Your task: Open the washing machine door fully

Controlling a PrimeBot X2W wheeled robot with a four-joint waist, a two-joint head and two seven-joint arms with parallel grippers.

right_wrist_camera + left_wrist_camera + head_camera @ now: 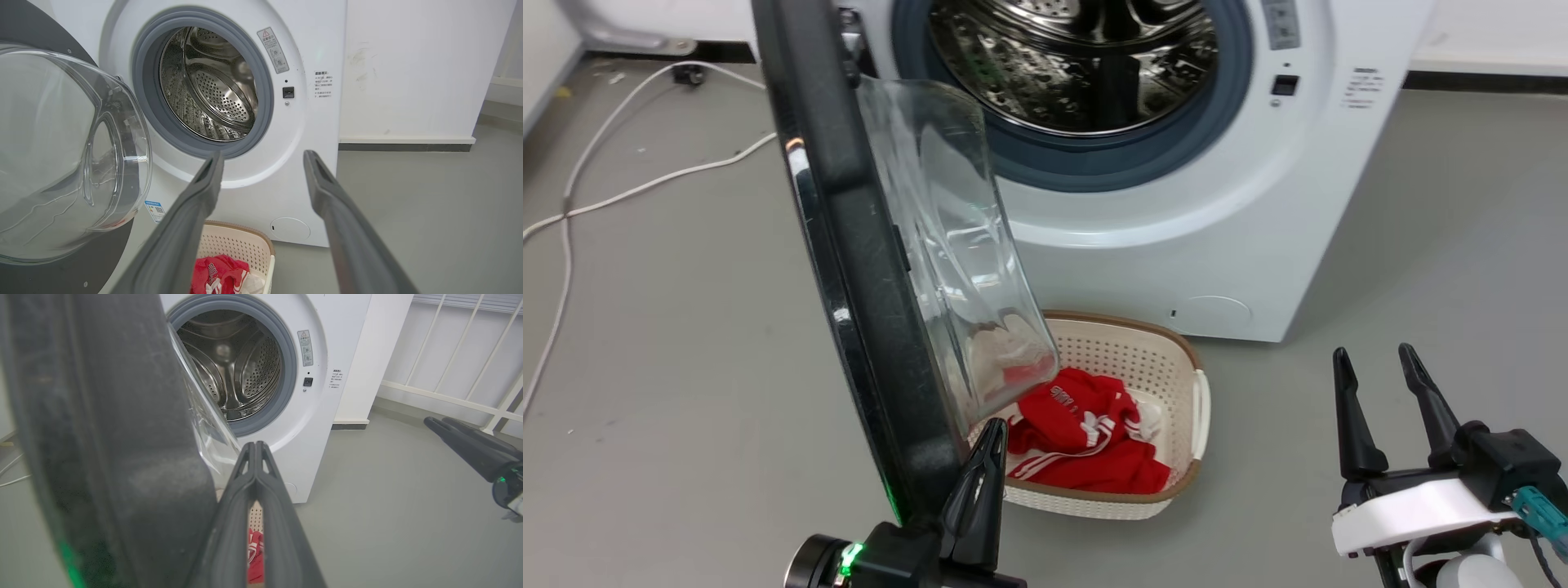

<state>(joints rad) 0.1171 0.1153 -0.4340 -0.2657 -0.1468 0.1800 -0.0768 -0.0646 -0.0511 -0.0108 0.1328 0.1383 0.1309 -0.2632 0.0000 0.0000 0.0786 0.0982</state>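
Partly done, by the look of it: washing machine door (866, 269) standing well out on the left, not yet folded right back. Left gripper (990, 441) pinched together, empty, just beside its near edge. Right gripper (1374, 357) spread apart, near right.

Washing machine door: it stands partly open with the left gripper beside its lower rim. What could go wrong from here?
1. The left gripper is shut and holds nothing, sitting just beside the inner side of the washing machine door. A push could slide off the rim or onto the glass bowl.
2. The laundry basket sits right below that gripper, so a slip might knock it.
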